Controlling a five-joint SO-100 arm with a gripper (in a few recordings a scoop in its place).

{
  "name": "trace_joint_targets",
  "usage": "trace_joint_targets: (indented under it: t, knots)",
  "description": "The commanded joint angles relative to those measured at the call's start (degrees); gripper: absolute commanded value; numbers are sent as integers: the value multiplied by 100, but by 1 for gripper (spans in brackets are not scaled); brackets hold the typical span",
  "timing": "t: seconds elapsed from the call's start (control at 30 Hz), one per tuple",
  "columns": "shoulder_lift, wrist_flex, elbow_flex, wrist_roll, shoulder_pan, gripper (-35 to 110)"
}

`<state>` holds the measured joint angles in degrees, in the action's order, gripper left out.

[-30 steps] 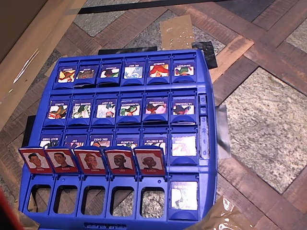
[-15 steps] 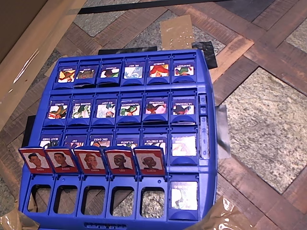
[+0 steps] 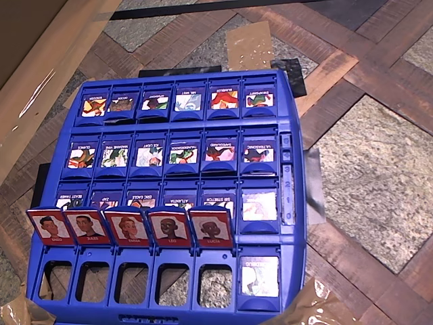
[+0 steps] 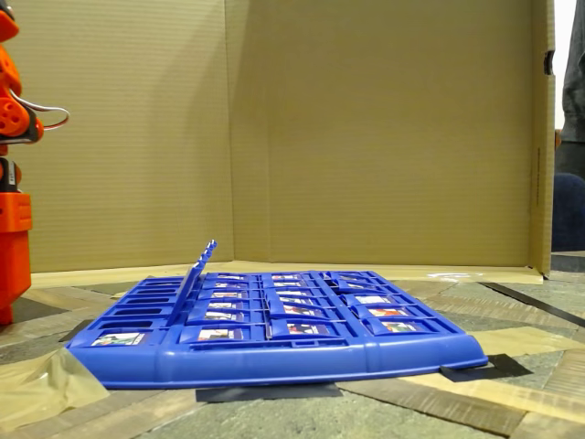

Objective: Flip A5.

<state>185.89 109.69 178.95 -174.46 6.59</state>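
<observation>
The blue game board (image 3: 292, 203) lies flat on the table. In its front row five red-framed portrait tiles (image 3: 128, 227) stand upright. A5 (image 3: 259, 275) lies flat in the rightmost slot of that row, pale glossy side up and face hidden. In the fixed view A5 (image 4: 117, 339) is the flat tile at the board's near left corner, beside the raised row (image 4: 197, 270). Part of the orange arm (image 4: 13, 229) stands at the left edge, well away from the board.
Blue-framed creature tiles (image 3: 186, 152) lie flat in the other rows. Cardboard walls (image 4: 366, 128) close the back. Crumpled brown tape (image 3: 318, 305) sits at the board's front corners, black tape (image 4: 475, 370) under its edge. A person (image 4: 569, 183) shows at the right edge.
A red-orange part at the overhead view's bottom left corner one second ago has gone, uncovering brown tape. No tile has moved.
</observation>
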Motion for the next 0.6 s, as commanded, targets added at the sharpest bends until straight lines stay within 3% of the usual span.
trace_joint_targets:
  t: [0.0, 0.57]
  knots:
    - [79, 62, 9, -79, -53, 0]
    - [229, 70, 44, -53, -70, 0]
